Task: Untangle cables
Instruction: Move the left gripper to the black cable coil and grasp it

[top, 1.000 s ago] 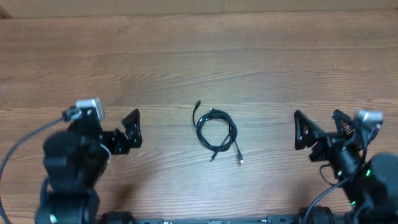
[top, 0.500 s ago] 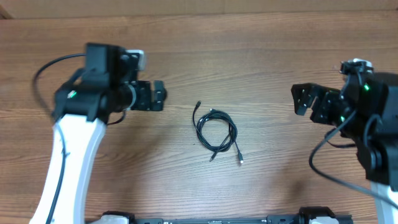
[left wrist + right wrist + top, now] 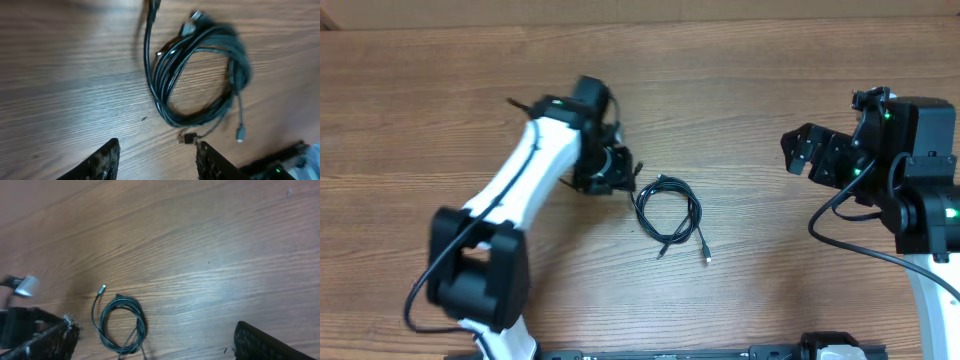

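Note:
The cables (image 3: 668, 212) lie as one small black coil on the middle of the wooden table, with silvery plug ends trailing at its lower right and one end sticking up at its upper left. My left gripper (image 3: 623, 178) hovers just left of the coil's upper edge. In the left wrist view the coil (image 3: 161, 95) fills the middle, and my left gripper (image 3: 157, 150) stands open with mostly bare wood between its fingers. A small plug (image 3: 187, 138) lies by the right finger. My right gripper (image 3: 807, 160) is open, well to the right of the coil (image 3: 101, 327).
The left arm's white links (image 3: 515, 195) stretch diagonally across the left half of the table. The right arm's body (image 3: 920, 170) stands at the right edge. The table's far edge (image 3: 640, 22) runs along the top.
The left arm has swung from the left side of the table to the coil's upper left edge, and its jaws have narrowed. The right arm has shifted slightly. The coil has not moved.

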Robot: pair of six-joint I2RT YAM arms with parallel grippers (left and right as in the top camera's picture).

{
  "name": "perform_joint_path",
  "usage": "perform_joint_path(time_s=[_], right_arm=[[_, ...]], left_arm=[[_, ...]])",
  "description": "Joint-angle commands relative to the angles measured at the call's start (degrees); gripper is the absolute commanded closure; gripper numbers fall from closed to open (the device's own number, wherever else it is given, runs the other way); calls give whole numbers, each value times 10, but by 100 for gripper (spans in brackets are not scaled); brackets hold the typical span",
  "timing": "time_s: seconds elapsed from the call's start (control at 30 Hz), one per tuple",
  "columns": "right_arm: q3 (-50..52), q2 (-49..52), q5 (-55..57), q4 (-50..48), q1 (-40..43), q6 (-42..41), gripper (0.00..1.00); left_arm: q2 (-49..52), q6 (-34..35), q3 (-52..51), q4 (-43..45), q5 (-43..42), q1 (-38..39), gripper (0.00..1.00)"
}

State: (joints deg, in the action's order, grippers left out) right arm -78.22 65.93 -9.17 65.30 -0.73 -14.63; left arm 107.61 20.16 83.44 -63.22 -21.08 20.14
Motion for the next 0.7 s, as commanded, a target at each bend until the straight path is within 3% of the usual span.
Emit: perform_joint_path(time_s=[0.0, 0.1, 0.43, 0.53, 0.6, 0.67], right_arm=[[-15, 0, -1, -2, 2, -4, 6], [-15, 0, -1, -2, 2, -4, 6], [-15, 0, -1, 4, 2, -4, 6], [-15, 1, -1, 7, 2, -4, 5], [-15, 5, -2, 5, 2, -4, 5], [-15, 9, -23, -2, 2, -12, 5]], left_arm=[[36, 96, 10, 17, 42, 42, 50], [75, 133, 10, 44, 68, 68, 53], [137, 133, 10, 68, 108, 96, 55], [140, 133, 10, 85, 108, 97, 73], [140, 143, 10, 96, 108, 100, 92], [140, 153, 10, 96, 107, 100, 96]])
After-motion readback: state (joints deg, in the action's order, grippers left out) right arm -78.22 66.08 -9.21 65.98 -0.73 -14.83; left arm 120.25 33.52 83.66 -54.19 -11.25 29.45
